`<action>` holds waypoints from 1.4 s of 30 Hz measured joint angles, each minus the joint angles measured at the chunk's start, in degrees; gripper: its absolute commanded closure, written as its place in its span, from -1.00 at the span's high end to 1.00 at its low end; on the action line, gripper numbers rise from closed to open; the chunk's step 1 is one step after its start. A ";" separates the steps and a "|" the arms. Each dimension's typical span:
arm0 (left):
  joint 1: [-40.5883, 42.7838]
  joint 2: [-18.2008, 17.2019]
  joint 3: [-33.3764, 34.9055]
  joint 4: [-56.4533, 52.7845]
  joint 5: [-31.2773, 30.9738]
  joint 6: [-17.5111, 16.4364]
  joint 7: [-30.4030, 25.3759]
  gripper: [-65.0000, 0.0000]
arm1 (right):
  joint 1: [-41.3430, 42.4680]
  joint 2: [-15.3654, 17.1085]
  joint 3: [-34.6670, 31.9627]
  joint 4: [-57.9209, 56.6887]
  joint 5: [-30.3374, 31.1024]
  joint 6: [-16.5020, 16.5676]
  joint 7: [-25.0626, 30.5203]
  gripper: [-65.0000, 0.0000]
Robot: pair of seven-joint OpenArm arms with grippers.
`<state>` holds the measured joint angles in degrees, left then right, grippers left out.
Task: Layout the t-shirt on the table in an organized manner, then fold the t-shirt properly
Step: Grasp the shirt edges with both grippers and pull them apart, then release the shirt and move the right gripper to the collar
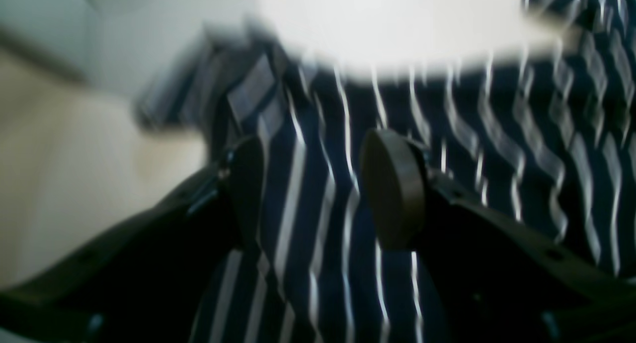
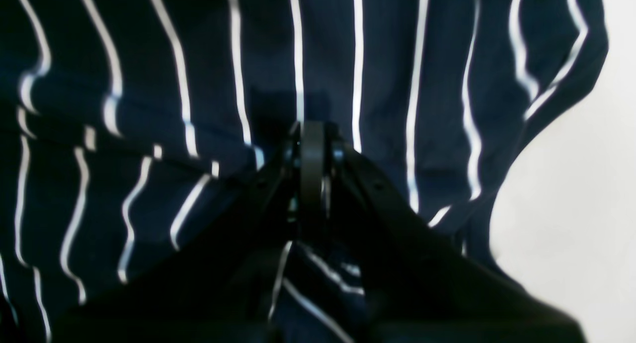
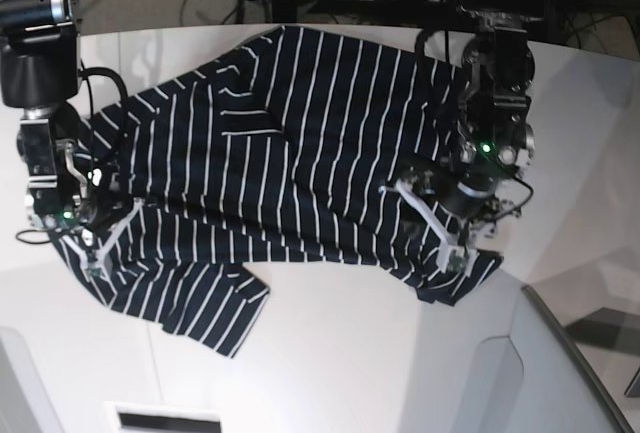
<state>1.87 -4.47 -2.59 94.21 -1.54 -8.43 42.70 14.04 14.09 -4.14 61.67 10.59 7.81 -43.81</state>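
The left gripper [image 1: 318, 189] has its two dark jaws apart, and the striped t-shirt [image 1: 447, 134] runs between them. Beyond the jaws the cloth is wrinkled, then the white table [image 1: 397, 25] shows, blurred.
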 measured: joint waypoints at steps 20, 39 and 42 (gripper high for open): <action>8.28 -2.19 -0.20 -11.85 7.76 0.02 -13.62 0.03 | -14.80 0.24 6.47 12.74 -0.07 2.69 -8.76 -0.95; 2.69 -1.57 -0.33 -23.43 6.47 4.74 -23.26 0.02 | 2.21 3.65 -4.39 -8.92 -0.44 3.78 1.77 -0.92; 3.45 -2.01 -0.22 -17.90 7.34 5.22 -15.47 0.02 | -7.54 4.00 -3.48 10.64 0.15 4.59 -0.31 -0.72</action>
<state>5.32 -6.48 -2.81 76.31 5.80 -3.20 27.22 6.50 18.09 -7.62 72.31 10.74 12.40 -44.12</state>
